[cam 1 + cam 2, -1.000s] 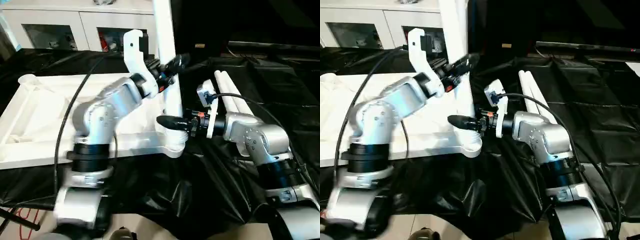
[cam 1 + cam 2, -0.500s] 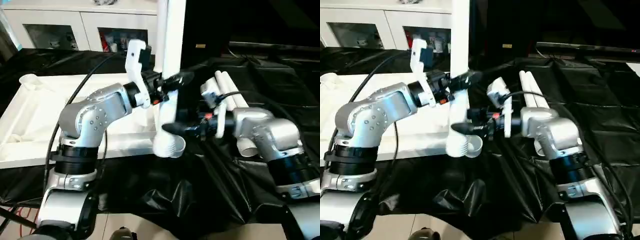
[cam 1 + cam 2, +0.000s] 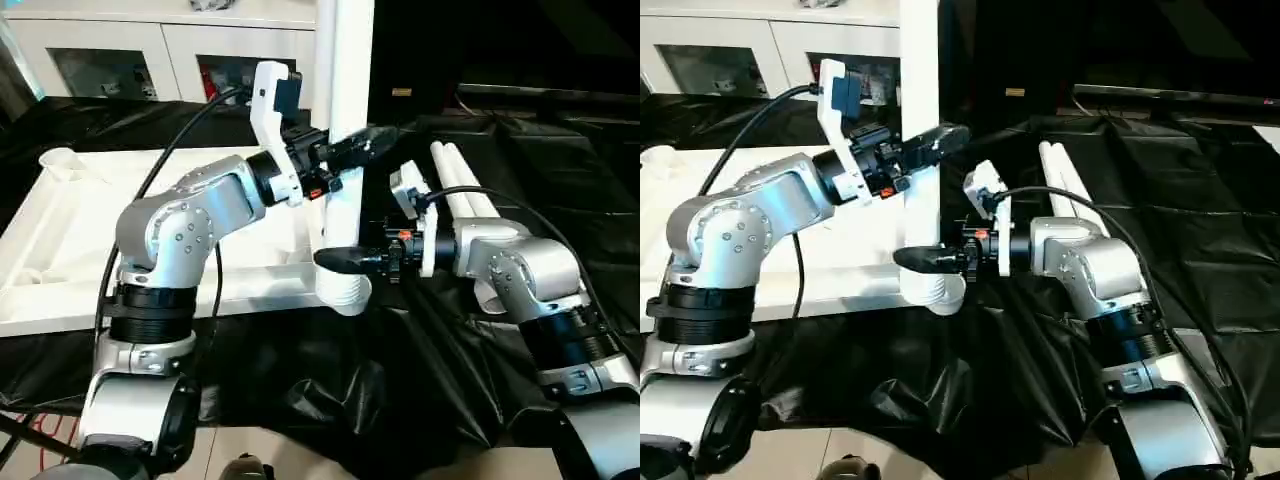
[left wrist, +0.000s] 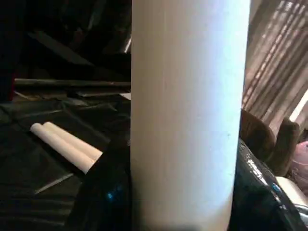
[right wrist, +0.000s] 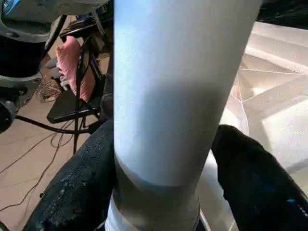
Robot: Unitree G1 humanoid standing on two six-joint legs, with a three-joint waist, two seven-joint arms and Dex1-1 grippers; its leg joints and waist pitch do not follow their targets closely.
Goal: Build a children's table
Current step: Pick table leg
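The white tabletop (image 3: 90, 230) lies underside up on the black sheet. One white leg (image 3: 345, 60) stands upright at its near right corner, lower end (image 3: 342, 292) at the corner socket. My left gripper (image 3: 352, 150) is shut on the leg at mid-height; in the left wrist view the leg (image 4: 187, 120) sits between the black fingers (image 4: 103, 197). My right gripper (image 3: 345, 262) is shut on the leg just above its base, and the right wrist view has the leg (image 5: 178, 86) between its fingers (image 5: 77, 183). Whether the end is seated in the socket is hidden.
Two spare legs (image 3: 462, 185) lie side by side on the black sheet (image 3: 400, 400) behind my right arm. A white cabinet with glass doors (image 3: 120, 50) stands behind the tabletop. A black cable (image 3: 170, 160) runs along my left arm.
The leg has gone from leaning to upright at the corner. My left gripper has shifted a little right with it. My right gripper stays near the leg's base.
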